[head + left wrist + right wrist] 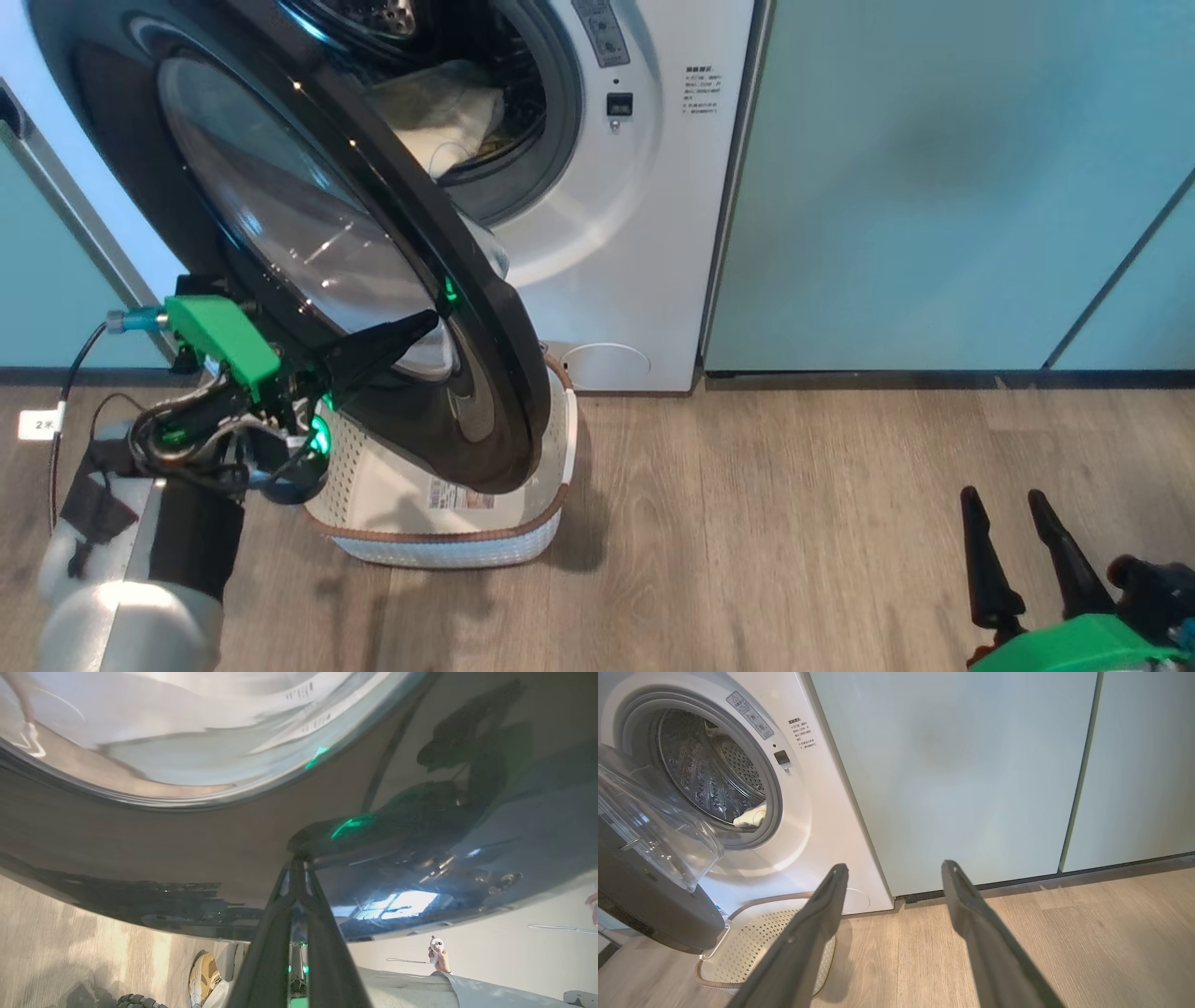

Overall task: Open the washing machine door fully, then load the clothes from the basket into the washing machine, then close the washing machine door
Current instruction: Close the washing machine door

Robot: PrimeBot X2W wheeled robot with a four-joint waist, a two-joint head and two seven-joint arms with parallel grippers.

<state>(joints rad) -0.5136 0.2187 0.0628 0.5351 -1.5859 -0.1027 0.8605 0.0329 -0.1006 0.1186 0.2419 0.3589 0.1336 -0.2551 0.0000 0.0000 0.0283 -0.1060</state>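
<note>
Against the washing machine door (308, 233), left fingers (383, 341) closed, right fingers (980, 560) spread, well away.

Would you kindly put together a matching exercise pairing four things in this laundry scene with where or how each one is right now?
Things: 1 washing machine door; 2 clothes; 3 basket; 4 right claw.
States: A open, holding nothing; B inside the drum; C half open, shut left claw touching it; D on the floor under the door.
Pairs: 1-C; 2-B; 3-D; 4-A.
</note>
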